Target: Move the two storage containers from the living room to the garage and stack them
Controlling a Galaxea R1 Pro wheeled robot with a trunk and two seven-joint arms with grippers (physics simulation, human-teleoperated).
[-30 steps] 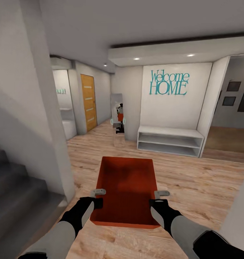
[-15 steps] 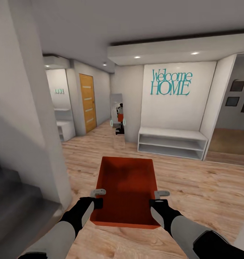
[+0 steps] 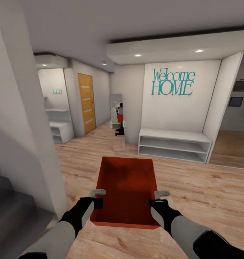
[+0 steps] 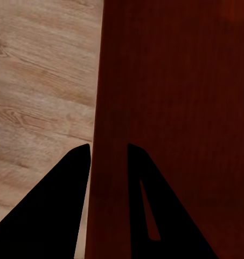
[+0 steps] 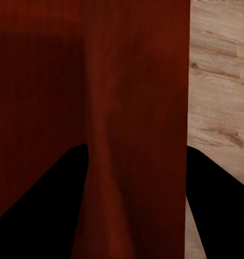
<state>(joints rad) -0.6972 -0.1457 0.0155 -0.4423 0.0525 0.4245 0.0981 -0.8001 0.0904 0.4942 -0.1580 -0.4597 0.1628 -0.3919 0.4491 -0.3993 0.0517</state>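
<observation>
Carrying one container through the hallway, garage not yet in sight.

The container point(image 3: 126, 190) hangs between both arms, low in front of the trunk and above the wood floor point(image 3: 193, 187), open top up. The left gripper point(image 3: 97, 198) straddles its left wall, one finger inside and one outside, pinching it; the right gripper point(image 3: 158, 198) grips the right wall the same way, as both wrist views show the red wall running between dark fingers. Ahead stand a white shelf point(image 3: 174, 144) under a "Welcome HOME" sign point(image 3: 172, 82), a mirror point(image 3: 117, 120) and an orange door point(image 3: 85, 102). Judging by this, the transport step is under way; next the base must steer on toward the garage, keeping both grips level.
</observation>
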